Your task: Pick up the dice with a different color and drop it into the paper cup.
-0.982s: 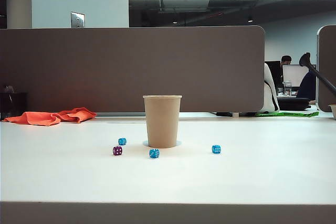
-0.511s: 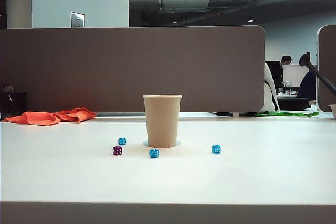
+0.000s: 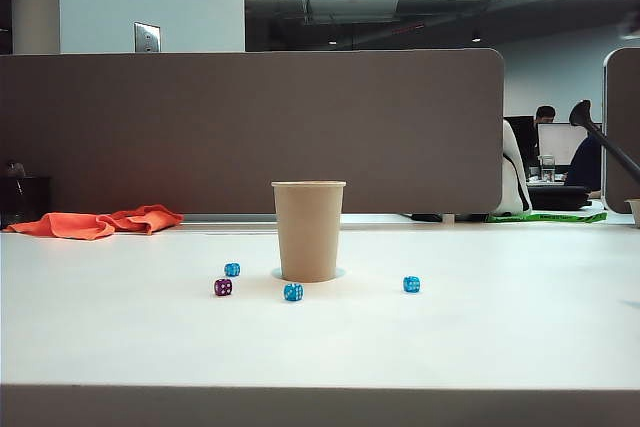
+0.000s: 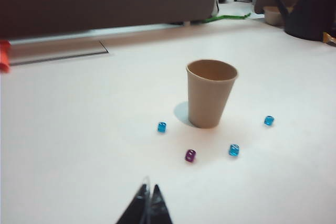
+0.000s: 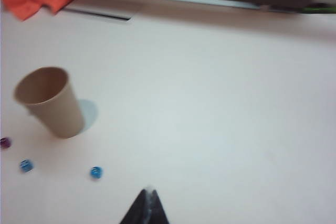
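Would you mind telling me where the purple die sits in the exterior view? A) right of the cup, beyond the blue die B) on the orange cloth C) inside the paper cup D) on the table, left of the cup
D: the purple die lies on the table, left of the upright paper cup.

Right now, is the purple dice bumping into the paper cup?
Apart. In the left wrist view, bare white table shows between the purple dice and the paper cup; the exterior view shows the same gap.
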Motion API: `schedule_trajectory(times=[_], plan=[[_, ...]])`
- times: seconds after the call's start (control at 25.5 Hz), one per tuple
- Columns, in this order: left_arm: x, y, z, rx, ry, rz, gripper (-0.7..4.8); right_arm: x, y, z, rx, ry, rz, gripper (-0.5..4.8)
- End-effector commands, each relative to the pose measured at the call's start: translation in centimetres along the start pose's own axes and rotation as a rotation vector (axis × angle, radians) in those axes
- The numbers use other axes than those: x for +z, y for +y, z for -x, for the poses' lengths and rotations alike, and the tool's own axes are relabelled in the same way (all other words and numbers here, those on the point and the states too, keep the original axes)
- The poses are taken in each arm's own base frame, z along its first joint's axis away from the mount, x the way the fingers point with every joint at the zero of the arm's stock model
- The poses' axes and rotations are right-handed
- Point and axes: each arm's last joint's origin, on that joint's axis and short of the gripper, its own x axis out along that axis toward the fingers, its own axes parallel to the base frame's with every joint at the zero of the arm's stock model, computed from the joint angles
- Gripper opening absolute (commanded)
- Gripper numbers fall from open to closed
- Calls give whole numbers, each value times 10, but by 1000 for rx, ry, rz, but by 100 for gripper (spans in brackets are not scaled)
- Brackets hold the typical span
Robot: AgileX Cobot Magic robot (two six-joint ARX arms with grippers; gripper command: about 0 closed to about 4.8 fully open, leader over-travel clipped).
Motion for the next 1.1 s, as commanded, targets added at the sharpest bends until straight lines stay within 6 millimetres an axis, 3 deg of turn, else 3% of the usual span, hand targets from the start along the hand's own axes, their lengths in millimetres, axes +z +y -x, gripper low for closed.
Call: schedule_trajectory(times=[0.04,0.47,0.71,0.98,1.1], plan=[[1,-1,-5,-26,38,42,-6,11,17,-23,70,70,47,-1],[5,7,-28,-45,49,-26,-6,0,48,-58,91,184,125,-1],[9,14,-51,-102,111,-88,-6,7,54,-64,113,94,135,-1],[37,8,-90,-226,167,-189,-6,11,54,-65,114,48,135,-1],[40,6,-101,-261,181,-224,-6,13,55,-65,117,33,134,-1]])
